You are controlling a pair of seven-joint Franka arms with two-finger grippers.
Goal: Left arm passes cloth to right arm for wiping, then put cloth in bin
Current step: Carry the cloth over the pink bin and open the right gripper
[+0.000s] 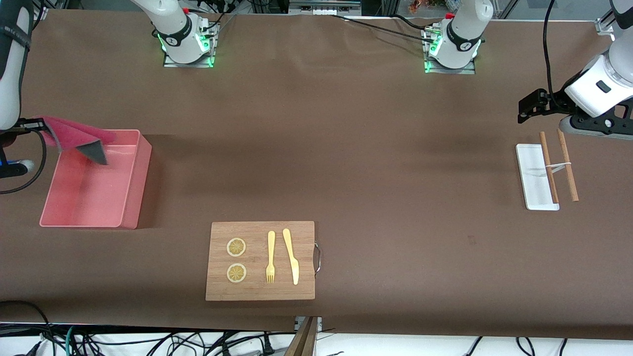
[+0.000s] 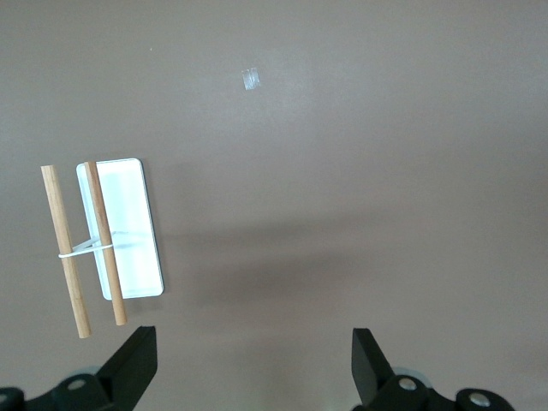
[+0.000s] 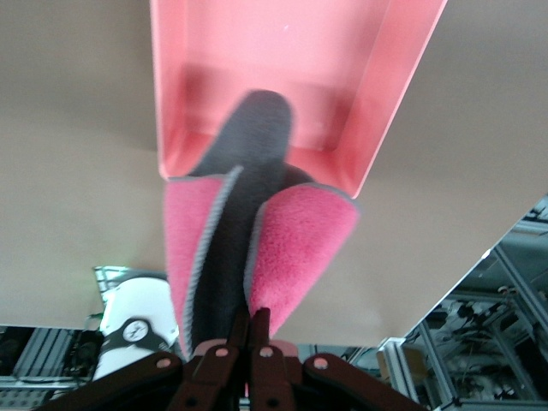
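Observation:
The cloth (image 1: 74, 134) is crimson-pink with a grey underside and hangs folded from my right gripper (image 1: 37, 124). It is over the edge of the bin (image 1: 99, 198) that lies farther from the front camera. The bin is a light pink tub at the right arm's end of the table. In the right wrist view the gripper (image 3: 253, 324) is shut on the cloth (image 3: 300, 240), which droops over the bin (image 3: 342, 51). My left gripper (image 1: 525, 110) is open and empty over the table at the left arm's end; the left wrist view (image 2: 254, 342) shows only bare table between its fingers.
A small white tray (image 1: 531, 175) with two wooden sticks (image 1: 567, 165) tied by a band lies at the left arm's end, also in the left wrist view (image 2: 128, 231). A wooden cutting board (image 1: 260, 284) near the front camera carries two lemon slices, a fork and a knife.

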